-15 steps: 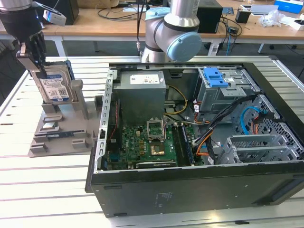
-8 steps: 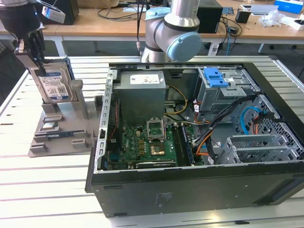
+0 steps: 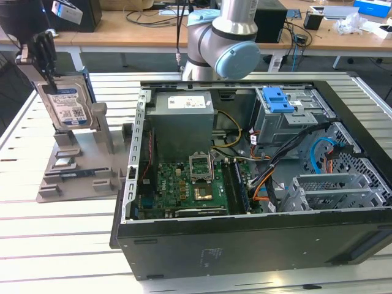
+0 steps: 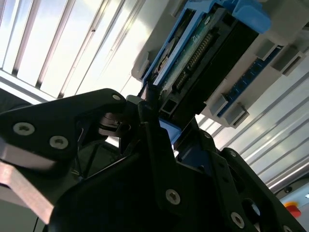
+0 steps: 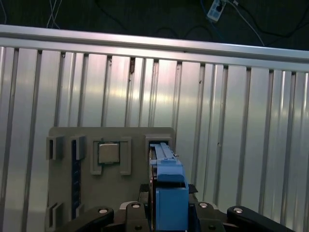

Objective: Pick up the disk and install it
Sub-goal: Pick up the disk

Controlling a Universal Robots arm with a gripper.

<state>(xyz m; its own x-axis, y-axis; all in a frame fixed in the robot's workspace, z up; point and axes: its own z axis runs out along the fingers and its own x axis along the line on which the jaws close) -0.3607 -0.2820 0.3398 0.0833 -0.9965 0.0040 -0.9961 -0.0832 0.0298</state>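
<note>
- Silver-faced with a blue-and-white label, the disk [image 3: 68, 104] is at the upper left of the exterior view. It stands on end and leans slightly, with its long axis running up and down.
- The hand [image 3: 46, 73] sits on the disk's upper end, so the disk hangs straight below it, in line with the hand. Judging by the shared lean, the hand looks clenched on the disk.
- In the first wrist view, the disk's blue rail [image 5: 169, 191] runs between the two black fingers [image 5: 96, 215], one on each side of it. In the second wrist view, a finger [image 4: 154, 130] presses against the disk's connector end.
- Just under the disk, at the left of the exterior view, a grey holder [image 3: 79, 174] rests on the slatted metal bench [image 3: 61, 245]. I cannot tell whether the disk's lower edge has left the holder's slot.
- A square chip [image 5: 108, 153] lies in a pocket of the holder, beside that slot.
- At the centre, the open computer case [image 3: 245, 245] lies on its side. The grey power-supply box [image 3: 182, 125] is at its upper left, with the green board [image 3: 184, 190] below it.
- Toward the upper right inside the case is the grey drive cage [image 3: 294, 119] with its blue latch [image 3: 277, 99]. It is well apart from the disk, with the power-supply box between them.
</note>
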